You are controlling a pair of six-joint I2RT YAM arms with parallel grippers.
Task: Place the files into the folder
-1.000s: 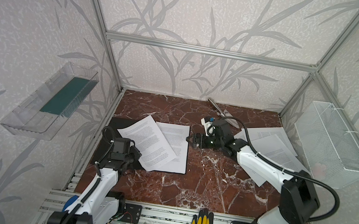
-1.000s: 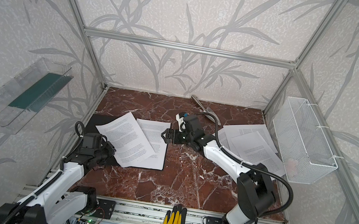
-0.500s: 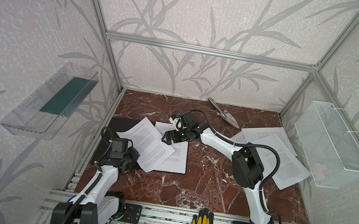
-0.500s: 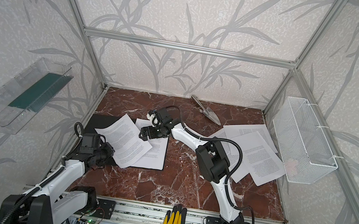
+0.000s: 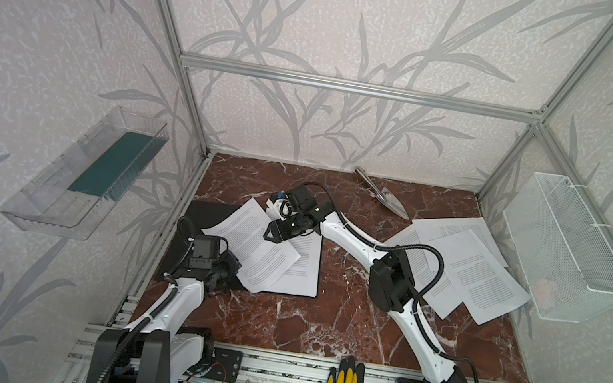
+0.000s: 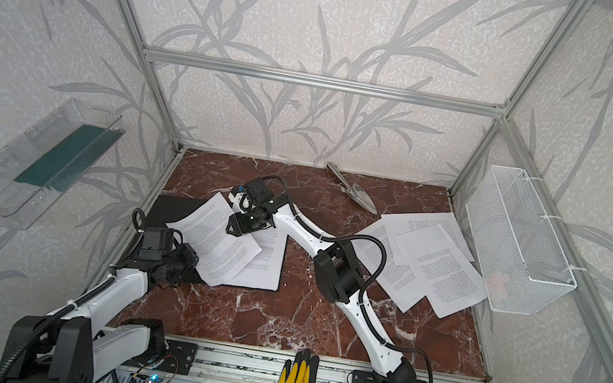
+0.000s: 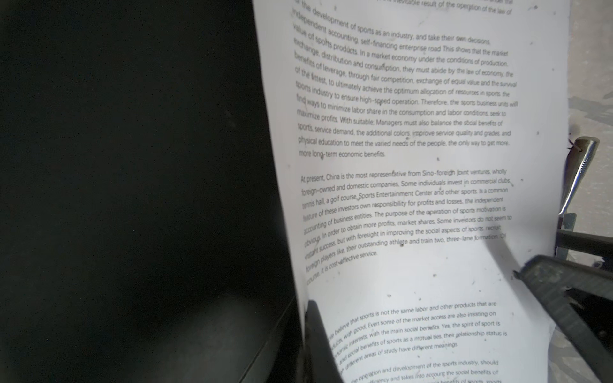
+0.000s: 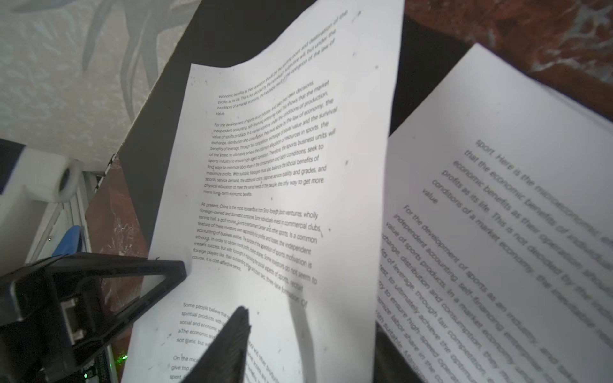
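Shows black folder [image 5: 204, 212] flat at left of table [image 5: 317, 321], two files [image 5: 302, 270] on it; other files [image 5: 487, 273] well apart, right. Finds right gripper [image 5: 273, 235] half-spread astride skewed top sheet [image 5: 257, 251] edge, probably to square it. Left gripper [image 5: 226, 271] pressed shut at folder's near corner, probably pinning.

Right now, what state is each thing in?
Matte-black flat folder, lying flat, partly covered by paper.
Skewed white printed sheet, lying askew on folder.
White printed sheets at right, loose, outside folder.
Left tool, shut at folder's edge.
Right tool, apart, astride skewed sheet.
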